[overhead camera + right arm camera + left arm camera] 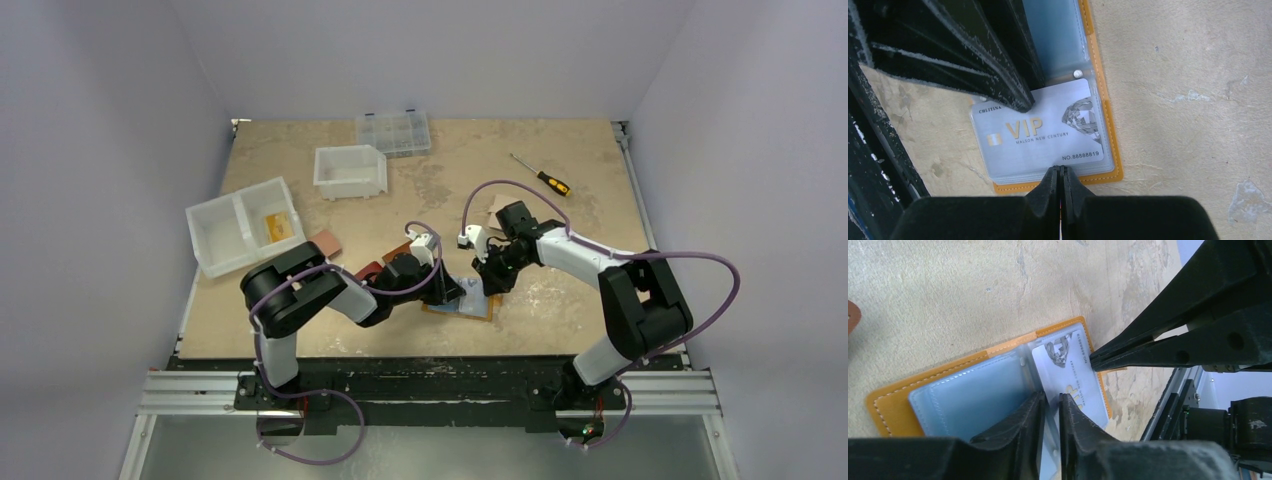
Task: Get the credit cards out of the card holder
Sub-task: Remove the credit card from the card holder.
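Note:
The mustard-yellow card holder (470,310) lies open and flat on the table, its clear sleeves (973,395) showing. A silver VIP credit card (1043,132) sits in the top sleeve on the outer half. My left gripper (1052,396) comes down at the card's inner edge by the fold. Its fingers (1013,90) stand a narrow gap apart, and the sleeve's edge shows in the gap. My right gripper (1058,169) is shut, with its tips against the outer edge of the sleeve stack, just inside the holder's rim (1113,150). Other cards are hidden.
A brown wallet (328,243) and a dark red wallet (368,270) lie just behind my left arm, partly hidden by it. Two white bins (240,225) (350,170), a clear compartment box (393,132) and a screwdriver (542,177) sit farther back. The table's near edge runs just below the holder.

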Robot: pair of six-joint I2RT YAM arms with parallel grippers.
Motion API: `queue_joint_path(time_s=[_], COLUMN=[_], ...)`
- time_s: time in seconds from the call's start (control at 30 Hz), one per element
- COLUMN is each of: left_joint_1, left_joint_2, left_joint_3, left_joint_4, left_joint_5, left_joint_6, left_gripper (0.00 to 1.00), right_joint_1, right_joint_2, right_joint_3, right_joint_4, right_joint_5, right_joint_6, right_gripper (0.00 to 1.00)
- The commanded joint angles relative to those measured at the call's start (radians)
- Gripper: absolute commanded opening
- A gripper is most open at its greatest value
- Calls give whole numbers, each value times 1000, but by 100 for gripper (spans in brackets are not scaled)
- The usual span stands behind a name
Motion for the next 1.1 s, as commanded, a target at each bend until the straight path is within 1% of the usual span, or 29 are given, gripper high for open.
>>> queue_joint_path(time_s=[0.0,0.1,0.13,0.3,0.5,0.57,0.8,0.97,1.07], left_joint_1=[-17,-16,-16,-16,-14,-14,-15,-14,-14], left_joint_2=[20,21,21,9,-35,-46,-105,-129,-132], left_joint_3=[15,12,11,-16,-51,-59,-107,-129,-137], left_joint_4=[46,54,57,79,64,58,79,77,81], left_joint_5=[35,40,42,32,4,-4,-35,-46,-51], left_joint_6=[-17,-18,-17,-17,10,17,47,57,55], left_gripper=[15,1,0,0,0,0,0,0,0], right_joint_1=[19,19,20,19,19,19,17,9,6], right_joint_2=[23,24,24,22,17,13,-10,-20,-24], right_joint_3=[29,29,29,31,39,41,58,71,71], right_joint_4=[20,20,20,23,25,22,-12,-38,-43], right_joint_5=[-4,-4,-3,10,-11,-15,-79,-132,-145], right_joint_6=[5,4,4,5,12,12,-10,-32,-36], right_gripper=[0,0,0,0,0,2,19,26,28])
